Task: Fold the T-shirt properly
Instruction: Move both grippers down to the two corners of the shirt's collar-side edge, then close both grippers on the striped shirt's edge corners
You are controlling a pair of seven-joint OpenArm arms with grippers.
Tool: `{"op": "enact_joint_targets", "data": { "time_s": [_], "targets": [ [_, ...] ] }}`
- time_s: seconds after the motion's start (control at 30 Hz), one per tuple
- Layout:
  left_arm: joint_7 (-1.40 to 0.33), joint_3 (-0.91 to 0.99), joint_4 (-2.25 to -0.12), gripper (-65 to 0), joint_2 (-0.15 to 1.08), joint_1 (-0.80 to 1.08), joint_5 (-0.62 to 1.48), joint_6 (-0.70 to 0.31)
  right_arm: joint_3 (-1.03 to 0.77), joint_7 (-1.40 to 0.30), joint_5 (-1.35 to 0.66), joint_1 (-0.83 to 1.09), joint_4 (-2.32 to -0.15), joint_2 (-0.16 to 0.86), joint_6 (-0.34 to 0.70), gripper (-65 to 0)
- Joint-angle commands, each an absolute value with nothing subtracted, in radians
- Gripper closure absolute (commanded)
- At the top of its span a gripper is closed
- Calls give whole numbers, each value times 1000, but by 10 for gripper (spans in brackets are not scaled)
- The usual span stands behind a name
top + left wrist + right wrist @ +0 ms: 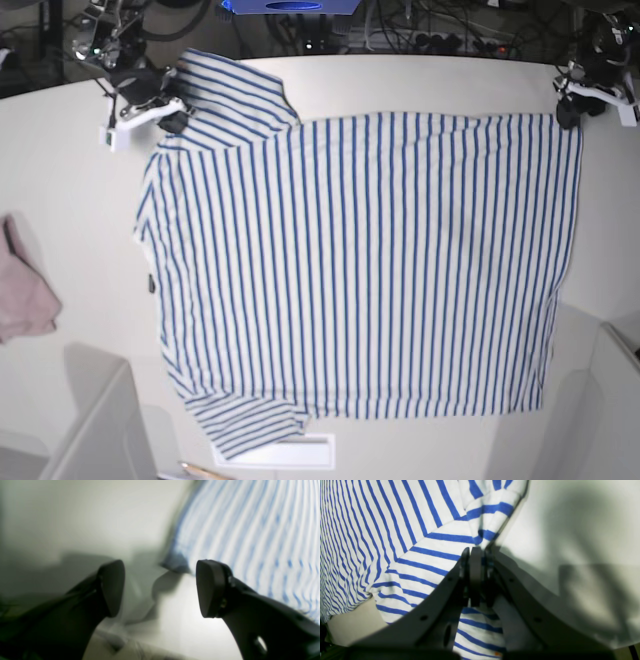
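Note:
The T-shirt (pixel 360 260), white with thin blue stripes, lies spread flat on the table, its neck with a small black tag (pixel 150 283) toward the left. My right gripper (pixel 170 118) sits at the far left sleeve. In the right wrist view the right gripper (pixel 476 555) is shut on a bunched fold of the T-shirt (pixel 395 530). My left gripper (pixel 568 112) is at the shirt's far right hem corner. In the left wrist view the left gripper (pixel 160 587) stands open with nothing between its fingers, and the striped T-shirt (pixel 250 530) corner lies just beyond it, blurred.
A plain pinkish cloth (pixel 25 290) lies at the left edge of the white table (pixel 70 170). Grey box shapes stand at the near left (pixel 100 420) and near right (pixel 600 400). A white sheet (pixel 290 455) peeks out under the near sleeve. Cables clutter the back edge.

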State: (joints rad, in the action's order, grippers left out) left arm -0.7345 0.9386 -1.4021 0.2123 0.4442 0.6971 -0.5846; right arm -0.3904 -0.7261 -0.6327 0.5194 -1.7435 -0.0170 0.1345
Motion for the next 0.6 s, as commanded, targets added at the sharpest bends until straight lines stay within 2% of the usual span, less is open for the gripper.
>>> {"op": "enact_joint_targets", "data": {
  "time_s": [0.0, 0.33, 0.4, 0.5, 0.57],
  "targets": [
    [-751, 940, -1392, -433, 223, 440, 690, -587, -387, -788, -598, 533, -1738, -18, 116, 0],
    [-754, 891, -1356, -431, 185, 409, 691, -587, -387, -785, -598, 532, -1738, -19, 116, 0],
    [-754, 889, -1356, -410, 179, 407, 691, -587, -387, -785, -598, 530, -1738, -21, 116, 0],
    [-754, 903, -1354, -252, 179, 407, 690, -585, -387, -783, -598, 530, -1738, -21, 116, 0],
    [-753, 903, -1354, -122, 180, 401, 690, -585, -387, -783, -598, 530, -1738, -19, 116, 0]
  ]
}}
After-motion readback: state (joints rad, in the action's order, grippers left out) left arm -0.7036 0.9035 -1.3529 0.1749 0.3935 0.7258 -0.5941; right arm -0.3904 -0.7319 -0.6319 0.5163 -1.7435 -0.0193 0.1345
